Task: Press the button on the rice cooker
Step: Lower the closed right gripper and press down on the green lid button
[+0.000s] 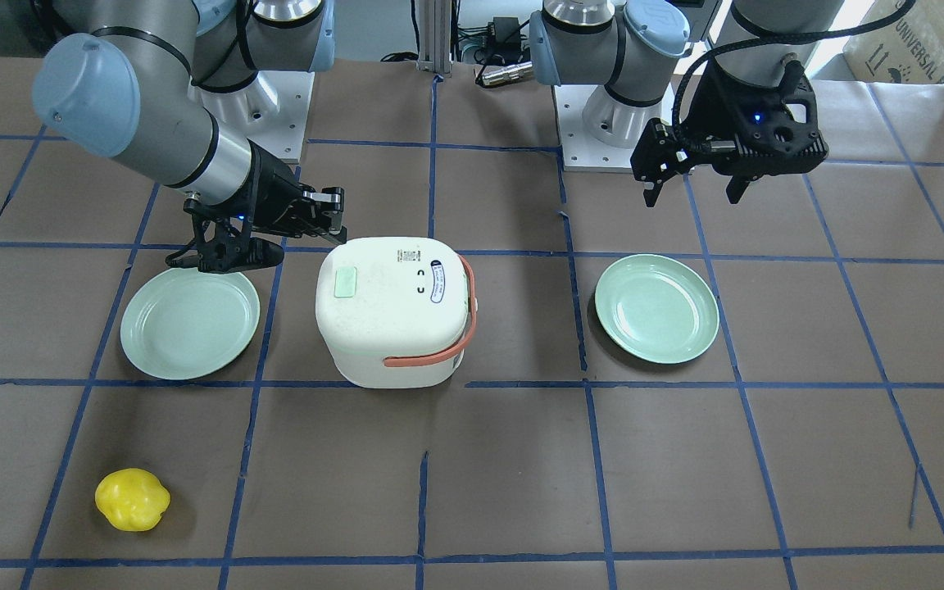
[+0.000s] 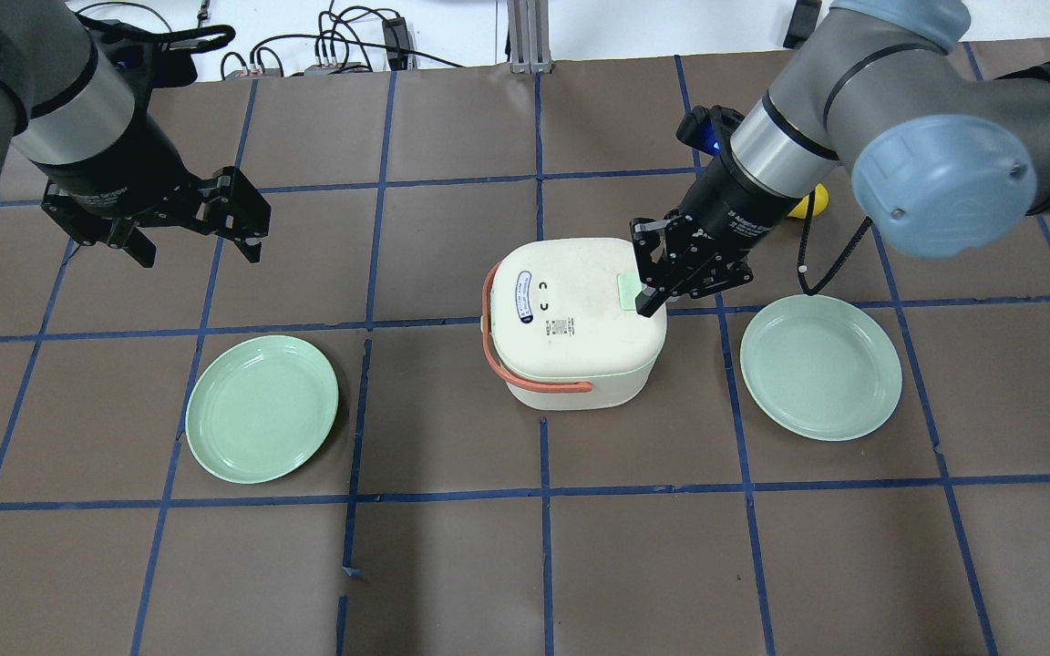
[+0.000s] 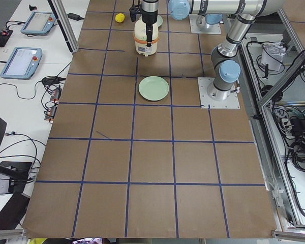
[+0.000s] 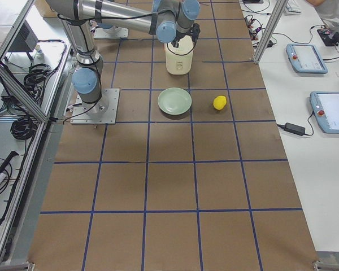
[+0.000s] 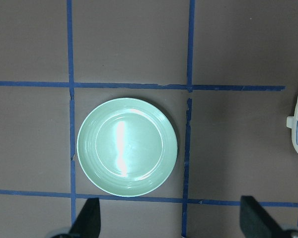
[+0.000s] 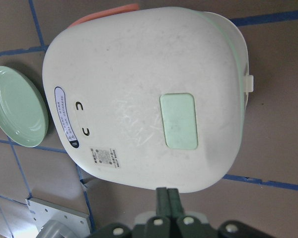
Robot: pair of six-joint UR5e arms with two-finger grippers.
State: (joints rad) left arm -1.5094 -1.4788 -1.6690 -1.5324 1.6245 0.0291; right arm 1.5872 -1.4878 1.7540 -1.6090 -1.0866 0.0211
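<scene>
The white rice cooker (image 2: 580, 314) with an orange handle stands at the table's middle. Its pale green button (image 2: 628, 289) sits on the lid on the robot's right side, and shows in the front view (image 1: 345, 282) and the right wrist view (image 6: 179, 121). My right gripper (image 2: 645, 305) is shut and empty, with its tip over the lid's edge just beside the button; the wrist view shows its closed fingers (image 6: 167, 198) short of the button. I cannot tell if it touches the lid. My left gripper (image 2: 197, 248) is open and empty, well left of the cooker.
A green plate (image 2: 262, 421) lies left of the cooker, below the left gripper. A second green plate (image 2: 820, 366) lies right of the cooker, under the right arm. A yellow fruit (image 1: 133, 499) lies at the far right.
</scene>
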